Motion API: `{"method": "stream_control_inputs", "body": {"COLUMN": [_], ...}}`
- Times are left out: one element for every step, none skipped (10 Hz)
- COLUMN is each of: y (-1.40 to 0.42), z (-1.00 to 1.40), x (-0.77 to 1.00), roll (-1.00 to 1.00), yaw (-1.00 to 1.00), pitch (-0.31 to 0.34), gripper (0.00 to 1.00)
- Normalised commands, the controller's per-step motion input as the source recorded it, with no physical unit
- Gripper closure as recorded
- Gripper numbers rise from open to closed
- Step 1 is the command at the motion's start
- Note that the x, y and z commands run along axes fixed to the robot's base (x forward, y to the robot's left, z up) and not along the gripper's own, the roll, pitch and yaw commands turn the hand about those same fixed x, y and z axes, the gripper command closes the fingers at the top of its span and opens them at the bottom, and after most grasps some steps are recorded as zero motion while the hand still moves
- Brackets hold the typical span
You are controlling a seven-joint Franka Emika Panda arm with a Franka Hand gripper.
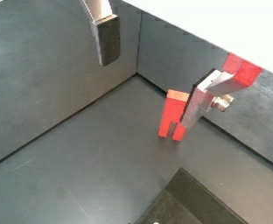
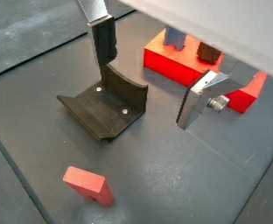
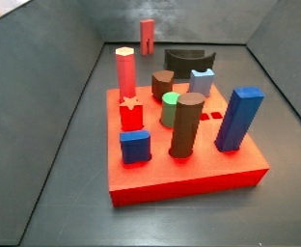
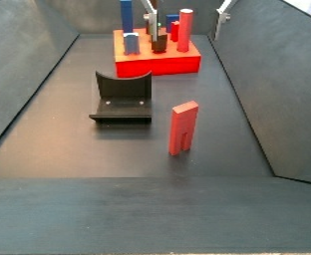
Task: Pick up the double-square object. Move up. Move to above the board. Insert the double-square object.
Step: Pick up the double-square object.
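Observation:
The double-square object is a slim red post that stands upright on the dark floor, alone, in both side views (image 4: 183, 127) (image 3: 147, 37). It also shows in both wrist views (image 1: 174, 114) (image 2: 87, 185). The board is a thick red block carrying several pegs (image 3: 179, 178) (image 4: 165, 65) (image 2: 163, 63). My gripper (image 1: 147, 96) (image 2: 146, 92) is open and empty, high above the floor. The post lies below, close to one finger (image 1: 201, 103) in a wrist view. A finger (image 4: 225, 7) just shows at the top edge of a side view.
The dark fixture (image 4: 121, 98) (image 2: 104, 109) (image 3: 185, 60) stands between the post and the board. On the board stand a pink-red hexagonal post (image 3: 124, 72), a blue block (image 3: 239, 118), a brown cylinder (image 3: 185, 125) and a short red star peg (image 3: 131, 116). Grey walls (image 4: 25, 80) enclose the floor.

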Motion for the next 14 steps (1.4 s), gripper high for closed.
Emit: {"method": "stream_control_inputs", "body": {"y": [0.19,0.43,0.41,0.35,0.33,0.31,0.49,0.19,0.22,0.38,0.5,0.38,0.0,-0.03], "z": [-0.07,-0.41,-0.49,-0.62,-0.63,-0.6,-0.75,-0.11,0.0,-0.53,-0.77,-0.31,0.0,-0.04], "x": [-0.02,0.45,0.51,0.42,0.35,0.27,-0.13,0.0,0.0,-0.43,-0.22,-0.14,0.01,0.0], "roll": [0.01,-0.06,-0.07,-0.15,-0.17,-0.16,0.0,0.06,-0.08,-0.04,-0.05,-0.05,0.0,-0.02], "yaw": [0.07,0.41,0.44,0.55,0.6,0.65,0.73,0.23,0.09,0.52,0.74,0.71,0.0,0.01], "pitch": [-0.046,-0.051,-0.1,-0.153,-0.179,-0.2,-0.229,0.0,0.0,-0.171,-0.15,0.0,0.014,-0.067], "gripper": [0.0,0.0,0.0,0.0,0.0,0.0,0.0,0.0,0.0,0.0,0.0,0.0,0.0,0.0]}}
